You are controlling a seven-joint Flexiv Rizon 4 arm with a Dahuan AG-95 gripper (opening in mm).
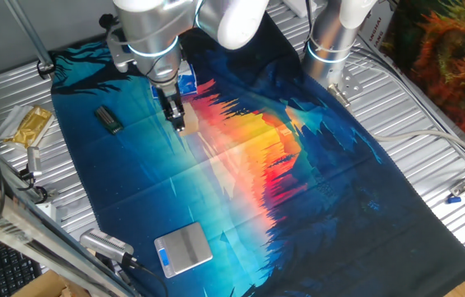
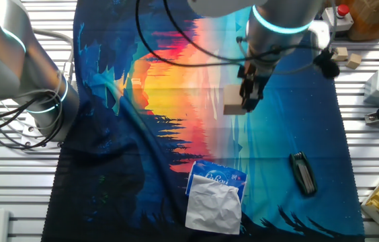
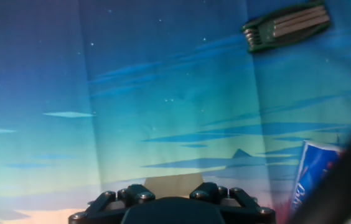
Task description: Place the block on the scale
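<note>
The block [image 1: 188,124] is a small tan wooden cube held between my gripper's [image 1: 176,115] fingers over the far part of the printed cloth. It also shows in the other fixed view [image 2: 233,99] beside the gripper [image 2: 248,95]. In the hand view it [image 3: 174,183] sits between the jaws at the bottom edge. The gripper is shut on it. The scale [image 1: 185,247], silver with a blue display strip, lies at the near edge of the cloth, well away from the gripper. It is out of sight in the other two views.
A blue-and-white tissue packet [image 2: 215,195] lies close behind the gripper [image 1: 187,82]. A small dark bar [image 1: 109,120] lies to the left on the cloth [image 2: 303,173]. A gold packet [image 1: 30,125] lies off the cloth. A second robot base [image 1: 331,41] stands at the back.
</note>
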